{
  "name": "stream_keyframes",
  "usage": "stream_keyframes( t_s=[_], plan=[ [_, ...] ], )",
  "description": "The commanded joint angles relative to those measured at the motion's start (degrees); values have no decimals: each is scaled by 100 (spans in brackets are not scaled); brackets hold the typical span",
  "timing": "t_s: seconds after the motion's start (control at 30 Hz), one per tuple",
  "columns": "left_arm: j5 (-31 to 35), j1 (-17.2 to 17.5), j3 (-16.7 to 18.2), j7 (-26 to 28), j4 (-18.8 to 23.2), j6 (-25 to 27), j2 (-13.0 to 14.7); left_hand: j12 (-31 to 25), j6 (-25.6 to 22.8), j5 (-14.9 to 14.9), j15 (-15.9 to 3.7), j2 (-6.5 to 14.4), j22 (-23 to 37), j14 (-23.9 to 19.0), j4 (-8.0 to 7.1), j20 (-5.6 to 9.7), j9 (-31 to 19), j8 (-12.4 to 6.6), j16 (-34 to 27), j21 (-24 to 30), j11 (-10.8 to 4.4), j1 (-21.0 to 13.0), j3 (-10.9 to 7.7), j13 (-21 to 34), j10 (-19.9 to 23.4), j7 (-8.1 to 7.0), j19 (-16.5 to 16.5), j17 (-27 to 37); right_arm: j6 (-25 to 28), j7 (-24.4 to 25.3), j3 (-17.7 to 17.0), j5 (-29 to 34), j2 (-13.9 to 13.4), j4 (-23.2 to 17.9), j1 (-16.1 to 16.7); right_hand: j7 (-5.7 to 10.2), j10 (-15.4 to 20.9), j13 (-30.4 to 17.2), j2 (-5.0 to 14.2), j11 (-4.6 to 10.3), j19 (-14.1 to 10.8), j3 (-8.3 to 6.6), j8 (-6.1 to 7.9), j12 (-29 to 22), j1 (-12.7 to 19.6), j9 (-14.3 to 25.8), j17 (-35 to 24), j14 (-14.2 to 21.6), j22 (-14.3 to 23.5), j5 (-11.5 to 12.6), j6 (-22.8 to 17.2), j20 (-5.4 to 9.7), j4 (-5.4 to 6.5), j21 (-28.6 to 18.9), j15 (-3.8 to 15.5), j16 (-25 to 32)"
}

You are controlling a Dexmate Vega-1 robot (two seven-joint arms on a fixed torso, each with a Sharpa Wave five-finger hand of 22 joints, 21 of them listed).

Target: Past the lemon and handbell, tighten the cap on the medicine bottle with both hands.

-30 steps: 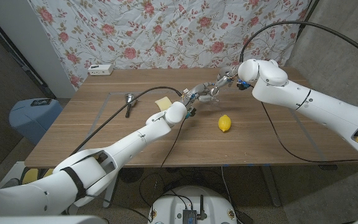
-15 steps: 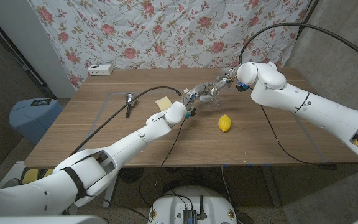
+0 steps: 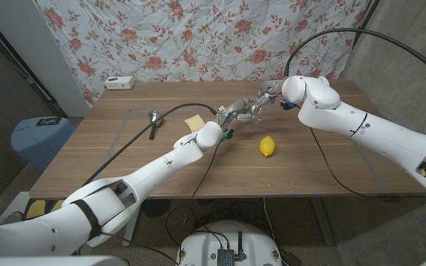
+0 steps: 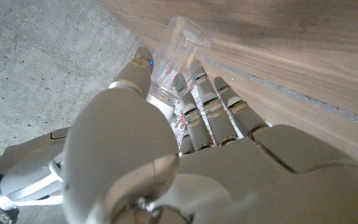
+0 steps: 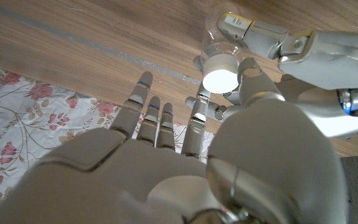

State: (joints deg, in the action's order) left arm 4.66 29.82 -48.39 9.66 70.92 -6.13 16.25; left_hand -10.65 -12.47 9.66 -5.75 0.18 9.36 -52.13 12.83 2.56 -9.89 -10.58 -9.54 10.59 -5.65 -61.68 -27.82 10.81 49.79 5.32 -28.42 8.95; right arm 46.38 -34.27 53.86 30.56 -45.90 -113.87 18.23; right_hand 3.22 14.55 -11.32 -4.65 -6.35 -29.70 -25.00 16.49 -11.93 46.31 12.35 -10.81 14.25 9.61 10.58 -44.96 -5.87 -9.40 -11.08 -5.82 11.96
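Both hands: I have them meeting at the far middle of the table (image 3: 124, 151), past the lemon (image 3: 268, 146).
Bottle: a clear medicine bottle (image 4: 174, 51) is held up off the table in my left hand, beyond the lemon; in the head view it is mostly hidden by fingers, around (image 3: 248, 111).
Cap: white, round, seen end-on in the right wrist view (image 5: 220, 75).
Left hand (image 3: 235, 112): my fingers are wrapped around the bottle's clear body, thumb on one side and the others on the opposite side; the left wrist view shows this grip plainly (image 4: 191, 118).
Right hand (image 3: 266, 94): my thumb tip touches the side of the white cap; the other fingers (image 5: 148, 109) are stretched out straight beside it, and I cannot tell whether any of them press the cap from the far side.
Lemon: yellow, lying on the wood nearer me than the bottle, apart from both hands.
Handbell (image 3: 154, 118): on the table to the left, well apart from the bottle, its dark handle pointing toward me.
Yellow pad (image 3: 194, 121): lying flat just beside my left wrist.
White box (image 3: 119, 82): at the far left edge of the table, by the flowered cloth (image 3: 198, 37).
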Motion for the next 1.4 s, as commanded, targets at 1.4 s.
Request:
stream_keyframes(
  t_s=[1.4],
  plan=[
    [11, 47, 8, 3, 87, 25, 14, -46, -44, 50, -348, 35, 4, -186, -386, 56, -16, -16, -35, -2, -252, -4, -426, 24, 234, -108, 7, 18, 127, 802, -172, -19, 74, 17, 397, -111, 719, 9, 212, 214, -412, 155, 257, -135, -419, -26, -54, 563, 28, -39, -1103, 235, 239, -95, 336, 161]
  ],
)
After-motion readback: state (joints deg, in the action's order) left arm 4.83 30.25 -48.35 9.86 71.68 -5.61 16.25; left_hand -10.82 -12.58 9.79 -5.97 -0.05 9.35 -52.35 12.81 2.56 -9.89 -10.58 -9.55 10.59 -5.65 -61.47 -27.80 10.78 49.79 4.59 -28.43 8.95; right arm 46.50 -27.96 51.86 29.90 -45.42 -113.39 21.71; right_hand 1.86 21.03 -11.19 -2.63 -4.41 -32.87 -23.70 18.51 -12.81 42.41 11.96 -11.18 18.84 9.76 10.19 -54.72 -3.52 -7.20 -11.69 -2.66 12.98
